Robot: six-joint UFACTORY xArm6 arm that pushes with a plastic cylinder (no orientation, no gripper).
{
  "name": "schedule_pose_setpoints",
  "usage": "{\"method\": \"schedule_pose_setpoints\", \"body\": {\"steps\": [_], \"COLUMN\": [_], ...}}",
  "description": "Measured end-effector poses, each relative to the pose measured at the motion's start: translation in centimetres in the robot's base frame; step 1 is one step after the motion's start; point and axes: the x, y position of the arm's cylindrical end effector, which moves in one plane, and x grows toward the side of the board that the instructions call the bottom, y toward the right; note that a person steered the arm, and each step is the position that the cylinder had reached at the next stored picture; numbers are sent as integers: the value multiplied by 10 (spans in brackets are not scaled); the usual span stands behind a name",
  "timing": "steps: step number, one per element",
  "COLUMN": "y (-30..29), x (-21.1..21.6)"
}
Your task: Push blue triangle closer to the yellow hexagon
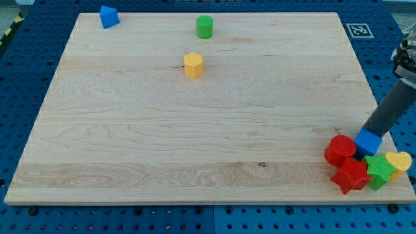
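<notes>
The blue triangle (109, 16) sits at the board's top left corner. The yellow hexagon (194, 65) lies right of it and lower, in the upper middle of the board. My dark rod comes in from the right edge, and my tip (365, 134) rests at the bottom right, touching a blue cube (368, 143). The tip is far from both the blue triangle and the yellow hexagon.
A green cylinder (205, 26) stands above the yellow hexagon near the top edge. At the bottom right corner a red cylinder (340, 150), a red star (350, 175), a green star (378, 170) and a yellow heart (399, 161) cluster around the blue cube. The wooden board (208, 130) lies on a blue perforated table.
</notes>
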Motion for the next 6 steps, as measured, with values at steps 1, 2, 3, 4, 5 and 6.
{"method": "schedule_pose_setpoints", "body": {"steps": [1,2,3,4,5,6], "y": [-5,-5,-33,-102,-181,-257], "x": [0,-20,-69,-110,-162,-198]}}
